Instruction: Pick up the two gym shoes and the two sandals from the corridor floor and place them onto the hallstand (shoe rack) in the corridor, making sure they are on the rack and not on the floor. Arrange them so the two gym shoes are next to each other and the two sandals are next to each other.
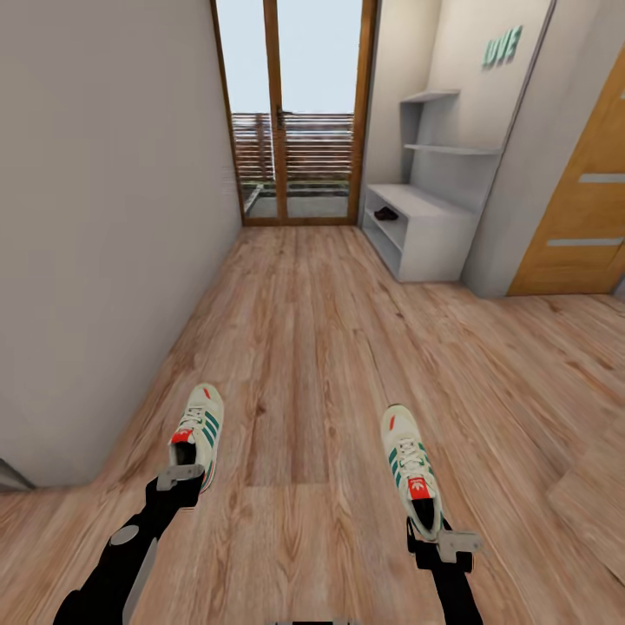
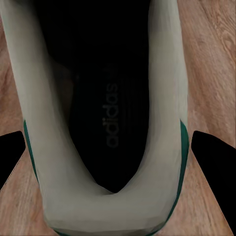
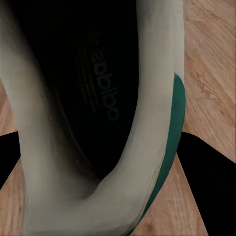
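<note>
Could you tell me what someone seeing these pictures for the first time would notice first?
Two white low-top sneakers with green stripes stand out, one at the left gripper (left shoe) and one at the right gripper (right shoe), above the light-brown wood plank floor. Each wrist view looks straight into a shoe's dark opening, fingers either side of the heel. Far right by the wall stands the light-grey shelved bench, a small dark item on its shelf.

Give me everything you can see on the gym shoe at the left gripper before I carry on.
The white low-top gym shoe with green side stripes, red-orange tongue and white laces sits sole-down, toe pointing towards the glass door, at the end of the left gripper, whose dark fingers flank its heel. The left wrist view looks down into its dark, adidas-printed insole, with green trim at the heel. Light-brown wood plank floor shows around it; whether it is lifted, I cannot tell.
</note>
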Robot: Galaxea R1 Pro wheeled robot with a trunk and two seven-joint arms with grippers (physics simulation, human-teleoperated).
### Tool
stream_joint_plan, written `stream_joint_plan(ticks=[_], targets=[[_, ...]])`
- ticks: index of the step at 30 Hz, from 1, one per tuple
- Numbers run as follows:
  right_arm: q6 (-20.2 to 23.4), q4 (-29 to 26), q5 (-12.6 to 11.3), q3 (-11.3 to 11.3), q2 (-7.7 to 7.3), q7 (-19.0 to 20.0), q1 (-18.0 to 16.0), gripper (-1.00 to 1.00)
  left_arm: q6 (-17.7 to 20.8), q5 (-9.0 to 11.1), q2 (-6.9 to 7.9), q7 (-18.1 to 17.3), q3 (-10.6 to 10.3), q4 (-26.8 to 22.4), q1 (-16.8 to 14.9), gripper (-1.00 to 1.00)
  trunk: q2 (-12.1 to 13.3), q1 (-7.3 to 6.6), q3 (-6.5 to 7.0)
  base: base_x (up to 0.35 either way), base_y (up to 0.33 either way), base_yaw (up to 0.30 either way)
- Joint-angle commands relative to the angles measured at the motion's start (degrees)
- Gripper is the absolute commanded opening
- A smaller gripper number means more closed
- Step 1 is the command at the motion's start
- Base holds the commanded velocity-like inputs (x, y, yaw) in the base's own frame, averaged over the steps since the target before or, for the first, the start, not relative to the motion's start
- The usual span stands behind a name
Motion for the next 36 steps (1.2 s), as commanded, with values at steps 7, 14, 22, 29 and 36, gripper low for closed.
stream_joint_plan(ticks=[7,14,22,29,36], targets=[[-0.1,0.0,0.6,-0.3,0.05,-0.3,0.0,-1.0,0.2,-0.5,-0.12,-0.4,0.2,-0.1,0.0,-1.0,0.0,0.02,0.08,0.339,0.0,0.07],[-0.1,-0.1,0.7,-0.3,0.05,-0.3,0.0,-1.0,0.2,-0.5,-0.13,-0.4,0.2,-0.1,0.0,-1.0,0.0,0.02,0.1,0.338,0.0,0.009],[-0.1,0.0,0.7,-0.3,0.05,-0.2,0.0,-1.0,0.2,-0.5,-0.13,-0.4,0.2,-0.1,0.0,-1.0,0.0,0.02,0.1,0.338,0.0,0.001],[-0.1,0.0,0.6,-0.3,0.05,-0.2,0.0,-1.0,0.2,-0.5,-0.13,-0.3,0.3,-0.1,0.0,-1.0,0.0,0.02,0.1,0.339,0.0,0.0],[-0.1,0.0,0.6,-0.3,0.05,-0.3,0.0,-1.0,0.2,-0.5,-0.12,-0.3,0.3,-0.1,0.0,-1.0,0.0,0.02,0.1,0.339,0.0,0.0]])
